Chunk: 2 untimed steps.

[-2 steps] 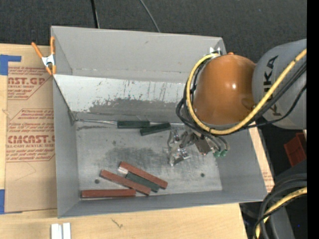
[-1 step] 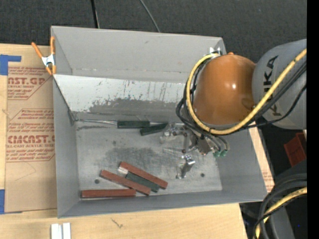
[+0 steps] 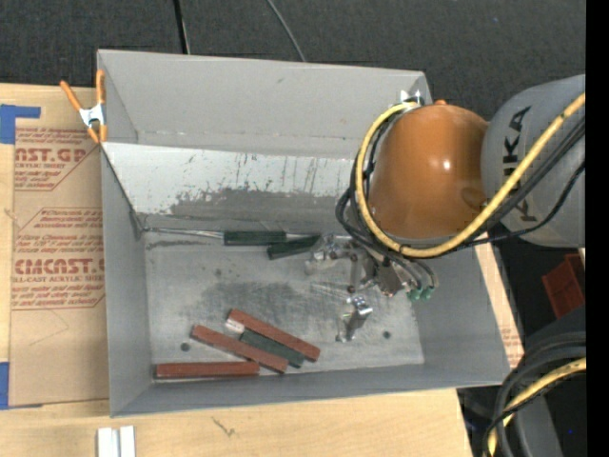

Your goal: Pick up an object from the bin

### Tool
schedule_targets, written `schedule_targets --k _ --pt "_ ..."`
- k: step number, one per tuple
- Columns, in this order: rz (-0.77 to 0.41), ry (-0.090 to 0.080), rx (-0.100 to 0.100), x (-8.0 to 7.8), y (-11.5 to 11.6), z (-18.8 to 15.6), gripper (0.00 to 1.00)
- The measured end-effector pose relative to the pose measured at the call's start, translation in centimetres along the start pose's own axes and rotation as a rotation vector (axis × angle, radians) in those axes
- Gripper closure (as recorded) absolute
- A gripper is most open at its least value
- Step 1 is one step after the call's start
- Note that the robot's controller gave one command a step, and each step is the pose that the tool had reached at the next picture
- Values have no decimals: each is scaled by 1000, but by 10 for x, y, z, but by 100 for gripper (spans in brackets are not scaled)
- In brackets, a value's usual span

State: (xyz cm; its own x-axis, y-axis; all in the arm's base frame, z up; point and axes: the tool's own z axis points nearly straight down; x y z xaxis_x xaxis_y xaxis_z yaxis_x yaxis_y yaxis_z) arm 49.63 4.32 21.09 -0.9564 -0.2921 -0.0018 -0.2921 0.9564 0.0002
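My gripper (image 3: 354, 318) hangs low over the bin's floor at the right, below the arm's orange dome. Nothing shows beneath it but bare metal. To its upper left lies a dark green stick, and beside that a second one (image 3: 249, 239). Left of the gripper, near the front, a red-brown stick with a dark green one against it lies at a slant.
Two more red-brown sticks lie at the front left, one slanted (image 3: 236, 347) and one flat along the front wall (image 3: 206, 370). The arm and its cables cover the bin's right side.
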Motion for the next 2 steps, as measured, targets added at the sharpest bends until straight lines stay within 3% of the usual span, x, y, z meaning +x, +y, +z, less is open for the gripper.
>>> schedule_targets --k 1,2 --pt "-66 -5 2 -2 5 38 0" --pt "20 10 1 -8 27 133 100"
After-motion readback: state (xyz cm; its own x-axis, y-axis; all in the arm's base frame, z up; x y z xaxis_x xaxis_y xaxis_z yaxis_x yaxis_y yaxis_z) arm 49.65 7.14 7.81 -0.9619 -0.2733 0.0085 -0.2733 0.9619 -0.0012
